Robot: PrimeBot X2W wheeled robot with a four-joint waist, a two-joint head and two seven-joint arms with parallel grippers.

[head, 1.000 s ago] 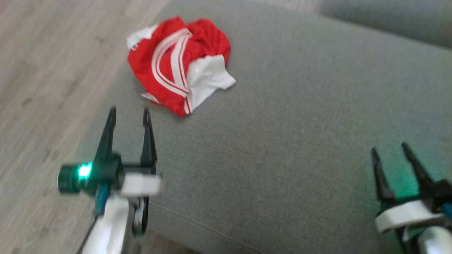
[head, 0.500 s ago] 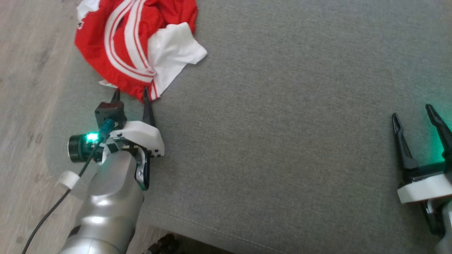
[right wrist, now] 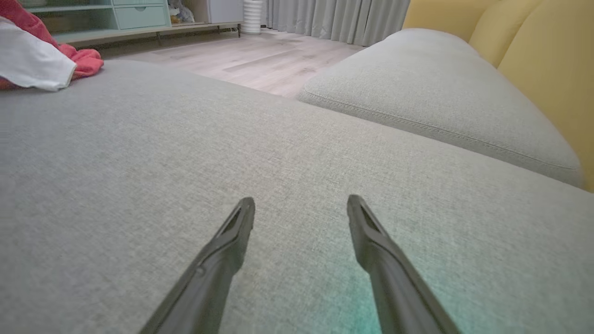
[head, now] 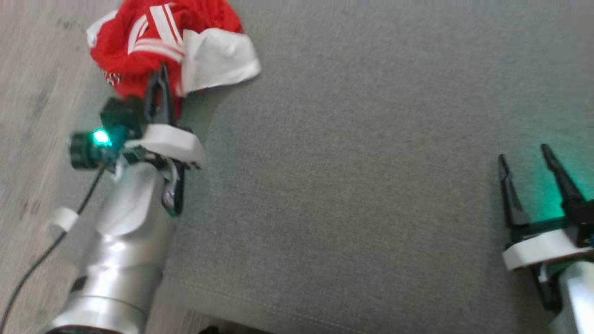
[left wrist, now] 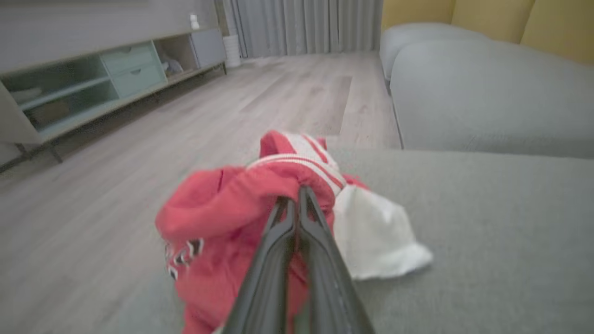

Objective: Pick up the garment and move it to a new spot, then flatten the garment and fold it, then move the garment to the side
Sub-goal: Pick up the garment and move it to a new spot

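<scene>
The garment (head: 139, 51) is a crumpled red piece with white stripes and a white part, bunched at the far left corner of the grey cushion (head: 352, 176). My left gripper (head: 161, 76) is shut on its near red fold, and in the left wrist view the two fingers press together into the garment (left wrist: 232, 204) where my left gripper (left wrist: 293, 200) pinches it. My right gripper (head: 523, 153) stands open at the right, low over bare cushion. In the right wrist view the right gripper (right wrist: 300, 200) holds nothing, and the garment (right wrist: 32, 62) lies far off at the upper left.
Wooden floor (head: 32, 93) runs along the cushion's left edge, close beside the garment. A second grey cushion (right wrist: 436, 97) and yellow backrests (right wrist: 543, 60) lie beyond the right gripper. A low cabinet (left wrist: 88, 79) and curtains (left wrist: 306, 23) stand across the room.
My left gripper has reached forward to the garment and shut on its near fold, bunching the cloth. The head camera has shifted. The right gripper stays open.
</scene>
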